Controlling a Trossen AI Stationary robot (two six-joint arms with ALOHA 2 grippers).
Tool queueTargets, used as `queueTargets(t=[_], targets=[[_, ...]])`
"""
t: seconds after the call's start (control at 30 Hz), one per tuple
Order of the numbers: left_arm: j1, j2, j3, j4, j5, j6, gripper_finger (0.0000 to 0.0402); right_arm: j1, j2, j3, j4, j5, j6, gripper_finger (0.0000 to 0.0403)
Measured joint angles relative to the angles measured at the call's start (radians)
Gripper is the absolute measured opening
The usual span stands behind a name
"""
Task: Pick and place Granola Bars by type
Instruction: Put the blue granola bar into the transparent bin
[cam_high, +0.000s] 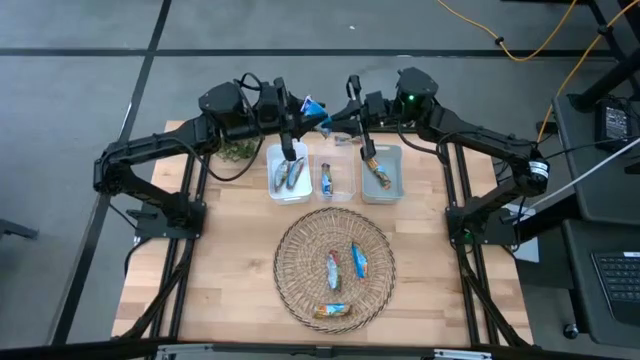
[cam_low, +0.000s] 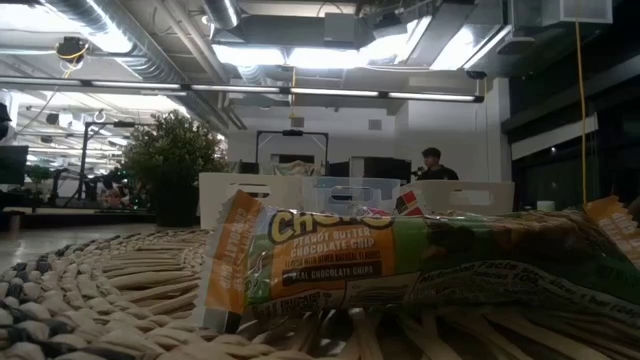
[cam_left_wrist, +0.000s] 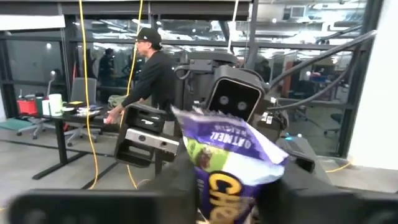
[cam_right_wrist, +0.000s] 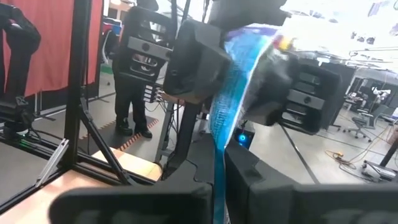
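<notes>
Above the far edge of the wooden surface (cam_high: 230, 260), beyond the three plastic bins (cam_high: 335, 175), both pincers meet on one shiny blue foil-wrapped granola bar (cam_high: 314, 106). The left pincer (cam_left_wrist: 227, 186) and the right pincer (cam_right_wrist: 219, 180) each clamp an end, with open air around them.

The surface (cam_high: 230, 270) is pale blond wood with plank seams. The round wicker tray (cam_high: 300, 290) is straw-beige, woven in rings; on it lie two blue bars (cam_high: 358, 259) and one orange-brown and green bar (cam_high: 332, 311) printed with yellow lettering. Three bins, one white, one clear and one grey, stand at the far side. Both arms are black. The raised bar (cam_left_wrist: 231, 163) between them is blue-violet foil with white and yellow lettering and a green patch.
</notes>
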Motion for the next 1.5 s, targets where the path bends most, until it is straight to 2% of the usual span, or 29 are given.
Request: queueTargets(t=[0.1, 0.27, 0.53, 0.67, 0.8, 0.93, 1.13, 1.3, 1.37, 1.5], targets=[[0.0, 0.0, 0.0, 0.0, 0.003, 0.026, 0.0029, 0.0, 0.0, 0.0, 0.001, 0.003, 0.006, 0.0034], [0.0, 0.0, 0.0, 0.0, -0.004, 0.019, 0.0026, 0.0, 0.0, 0.0, 0.001, 0.022, 0.036, 0.0054], [0.0, 0.0, 0.0, -0.001, 0.001, 0.014, 0.0022, 0.002, -0.021, 0.001, -0.013, -0.006, 0.064, 0.0058], [-0.001, -0.001, 0.001, -0.025, -0.005, 0.005, 0.0024, 0.003, -0.055, 0.06, -0.145, 0.054, 0.022, 0.008], [-0.006, -0.006, 0.0, -0.037, -0.009, 0.014, 0.0023, 0.003, -0.109, 0.147, -0.365, 0.128, -0.052, 0.012], [-0.007, -0.03, 0.0, -0.061, -0.008, 0.014, 0.0023, 0.005, -0.157, 0.221, -0.608, 0.254, -0.043, 0.0148], [-0.007, -0.068, 0.0, -0.114, -0.008, 0.001, 0.0023, 0.059, -0.256, 0.247, -0.947, 0.616, 0.082, 0.0153], [-0.005, -0.082, 0.0, -0.194, -0.036, -0.028, 0.0023, 0.11, -0.309, 0.229, -1.271, 0.902, 0.256, 0.0142], [-0.001, -0.082, 0.0, -0.214, -0.037, -0.034, 0.0023, 0.126, -0.331, 0.186, -1.341, 0.958, 0.313, 0.0138], [0.035, -0.059, 0.024, -0.301, -0.022, -0.138, 0.0023, 0.15, -0.395, 0.028, -1.321, 0.964, 0.406, 0.0134]])
